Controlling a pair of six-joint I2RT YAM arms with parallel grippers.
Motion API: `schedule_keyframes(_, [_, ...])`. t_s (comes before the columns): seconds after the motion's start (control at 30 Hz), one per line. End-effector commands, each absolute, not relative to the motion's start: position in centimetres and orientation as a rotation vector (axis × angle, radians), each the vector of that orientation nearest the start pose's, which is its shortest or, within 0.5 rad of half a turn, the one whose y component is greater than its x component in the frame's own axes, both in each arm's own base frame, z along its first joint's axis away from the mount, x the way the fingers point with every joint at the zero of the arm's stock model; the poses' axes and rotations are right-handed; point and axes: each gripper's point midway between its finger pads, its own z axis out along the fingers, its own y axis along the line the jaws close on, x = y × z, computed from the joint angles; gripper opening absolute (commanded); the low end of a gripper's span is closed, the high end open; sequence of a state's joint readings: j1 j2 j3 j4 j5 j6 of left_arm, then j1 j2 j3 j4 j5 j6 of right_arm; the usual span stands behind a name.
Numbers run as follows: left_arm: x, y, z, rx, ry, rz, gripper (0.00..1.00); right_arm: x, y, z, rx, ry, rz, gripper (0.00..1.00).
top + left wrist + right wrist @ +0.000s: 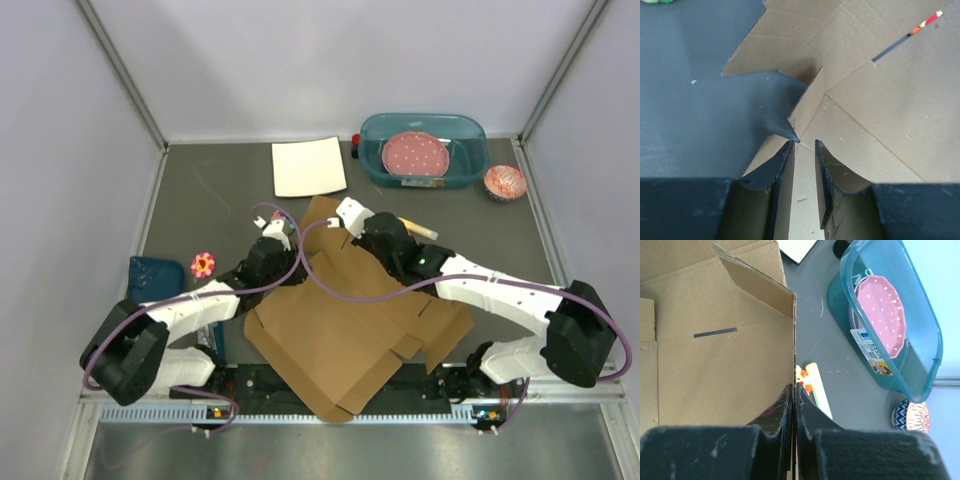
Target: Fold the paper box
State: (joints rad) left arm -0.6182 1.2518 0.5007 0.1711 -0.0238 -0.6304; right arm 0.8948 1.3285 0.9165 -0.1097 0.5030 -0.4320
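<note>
Paper box (335, 340), top view: brown cardboard lies opened out at the near middle of the table (200, 210).
Left wrist view: left gripper (803, 148), fingers slightly apart, sits above a corner of the cardboard.
Right wrist view: right gripper (794, 390) is pinched on the edge of an upright box wall, with the teal tub (920, 340) nearby.

paper box (330, 340) flap hidden (under right arm (480, 285))

Left gripper (804, 146) slightly parted; right gripper (794, 388) clamped on paper box (715, 355).
</note>
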Motion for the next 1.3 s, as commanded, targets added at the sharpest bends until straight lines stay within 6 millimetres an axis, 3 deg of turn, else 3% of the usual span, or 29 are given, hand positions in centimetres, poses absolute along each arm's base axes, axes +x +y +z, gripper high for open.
schedule_keyframes(0.0, [28.8,-21.6,8.0,-0.135,2.176,-0.658,0.28,31.0,24.6,21.0,-0.964,1.728,-0.151,0.00])
schedule_keyframes(0.17, [29.5,-21.2,7.4,-0.198,2.173,-0.622,0.28,30.6,24.8,21.1,-0.986,1.715,-0.152,0.00])
schedule_keyframes(0.3, [30.2,-22.0,8.2,-0.166,2.155,-0.645,0.36,30.4,25.0,21.0,-0.996,1.713,-0.158,0.00])
schedule_keyframes(0.37, [30.2,-22.3,7.5,-0.144,2.188,-0.637,0.38,30.4,25.0,21.0,-0.998,1.713,-0.157,0.00])
schedule_keyframes(0.47, [30.1,-23.3,7.2,-0.103,2.196,-0.683,0.34,30.3,25.1,21.0,-1.003,1.712,-0.157,0.00])
schedule_keyframes(0.53, [29.6,-24.1,7.4,-0.072,2.185,-0.749,0.28,30.3,25.2,21.0,-1.005,1.710,-0.158,0.00])
schedule_keyframes(0.77, [27.1,-26.4,9.6,0.091,2.070,-0.965,0.25,30.4,25.3,20.8,-1.009,1.712,-0.154,0.00])
schedule_keyframes(0.87, [26.2,-27.4,10.2,0.175,2.044,-0.997,0.27,30.3,25.4,20.7,-1.010,1.713,-0.149,0.00])
schedule_keyframes(1.03, [24.1,-29.4,9.0,0.330,2.068,-1.017,0.31,30.1,25.5,20.6,-1.020,1.713,-0.154,0.00])
schedule_keyframes(1.17, [23.7,-29.4,8.9,0.335,2.074,-1.003,0.34,29.9,25.4,20.5,-1.052,1.697,-0.207,0.00])
schedule_keyframes(1.27, [24.0,-28.8,10.4,0.328,2.048,-0.960,0.39,29.8,25.1,20.7,-1.072,1.681,-0.254,0.00])
